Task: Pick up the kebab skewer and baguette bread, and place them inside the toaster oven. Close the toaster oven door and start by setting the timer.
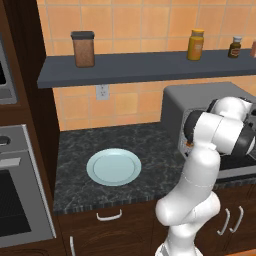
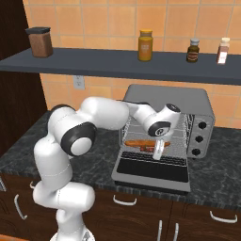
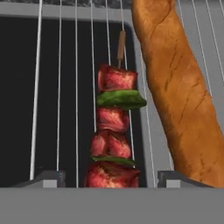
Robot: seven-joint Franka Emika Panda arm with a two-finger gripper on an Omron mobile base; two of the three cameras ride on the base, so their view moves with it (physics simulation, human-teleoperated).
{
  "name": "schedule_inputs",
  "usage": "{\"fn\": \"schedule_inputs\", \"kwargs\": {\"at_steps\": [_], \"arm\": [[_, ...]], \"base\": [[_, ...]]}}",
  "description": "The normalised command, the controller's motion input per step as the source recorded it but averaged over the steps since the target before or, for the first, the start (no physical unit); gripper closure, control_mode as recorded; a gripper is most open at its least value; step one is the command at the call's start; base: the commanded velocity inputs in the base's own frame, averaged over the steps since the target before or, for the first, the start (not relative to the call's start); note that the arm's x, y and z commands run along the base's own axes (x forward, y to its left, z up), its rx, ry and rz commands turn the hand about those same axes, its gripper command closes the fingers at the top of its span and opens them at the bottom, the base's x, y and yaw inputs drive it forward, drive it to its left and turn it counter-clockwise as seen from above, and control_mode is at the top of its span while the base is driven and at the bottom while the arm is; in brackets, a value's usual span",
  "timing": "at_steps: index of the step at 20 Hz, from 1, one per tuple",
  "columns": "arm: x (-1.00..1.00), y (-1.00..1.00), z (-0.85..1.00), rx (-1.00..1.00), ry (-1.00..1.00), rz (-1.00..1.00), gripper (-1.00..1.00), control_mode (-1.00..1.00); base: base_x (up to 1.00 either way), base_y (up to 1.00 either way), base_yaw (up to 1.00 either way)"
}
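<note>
The toaster oven [image 2: 188,101] stands on the counter with its door [image 2: 153,170] folded down flat in front. On its wire rack [image 3: 65,87] the baguette bread [image 3: 183,100] lies lengthwise, and the kebab skewer [image 3: 114,118] lies right beside it, with red meat chunks and green pieces. My gripper [image 3: 109,178] hovers over the near end of the skewer, open. Its fingertips [image 3: 175,177] stand clear on either side of the meat. In the right base view the gripper [image 2: 157,151] reaches into the oven mouth above the skewer.
A pale blue plate [image 1: 113,166] sits bare on the dark counter left of the toaster oven [image 1: 200,95]. Above it a shelf [image 2: 117,63] carries jars and bottles. Small knobs [image 2: 202,139] are on the oven's right side. A built-in wall oven [image 1: 15,200] is at far left.
</note>
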Motion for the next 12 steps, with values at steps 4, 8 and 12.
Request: {"fn": "schedule_inputs", "kwargs": {"at_steps": [4, 8, 12], "arm": [[-0.11, 0.0, 0.06, 0.0, 0.0, 0.0, -1.0, -1.0], [-0.27, -0.11, 0.33, 0.0, -0.01, 0.0, -1.0, -1.0], [-0.27, -0.06, 0.45, 0.0, 0.0, -0.06, -1.0, -1.0]], "base": [[0.0, 0.0, 0.0], [0.0, 0.0, 0.0], [0.0, 0.0, 0.0]]}}
